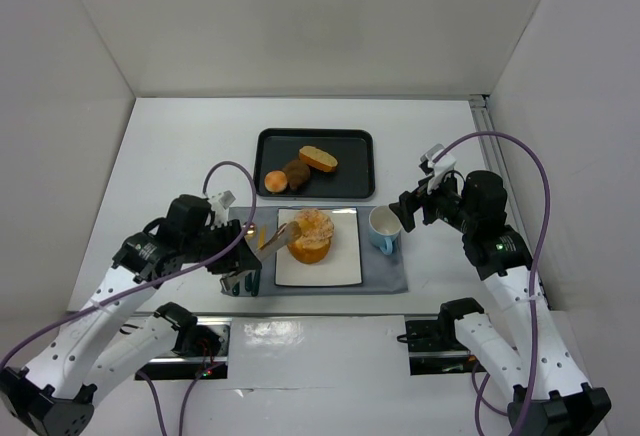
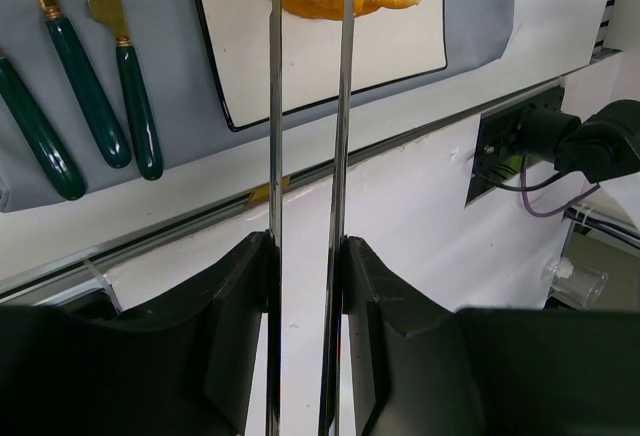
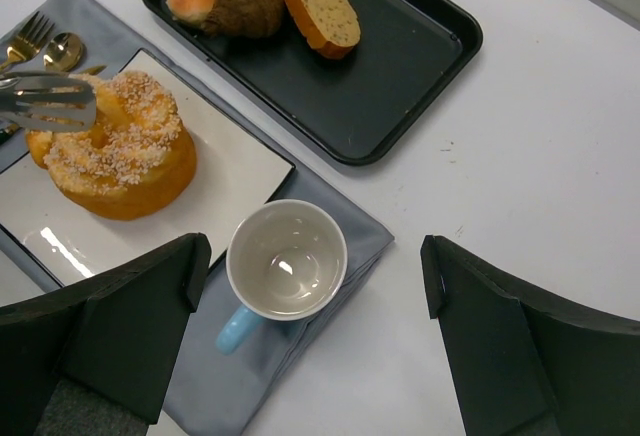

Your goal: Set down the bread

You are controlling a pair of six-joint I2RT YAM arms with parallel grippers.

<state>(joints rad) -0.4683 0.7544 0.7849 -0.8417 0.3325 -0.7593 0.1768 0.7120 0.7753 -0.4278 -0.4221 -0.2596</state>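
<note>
The bread (image 1: 313, 235) sat on the white plate (image 1: 340, 271) at centre frame, with the tongs (image 1: 275, 239) reaching in from the left, tips on its crumbly top. The left fingers (image 2: 235, 291) were clamped on the tongs' blades. The right fingers (image 3: 130, 326) hung spread wide and empty above the blue-handled cup (image 3: 287, 261), just right of the plate.

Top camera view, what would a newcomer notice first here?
The big golden bread on the white plate at centre, with tongs in the left gripper reaching its top. Behind it, a black tray holds three smaller baked pieces; an empty cup stands right of the plate.
</note>
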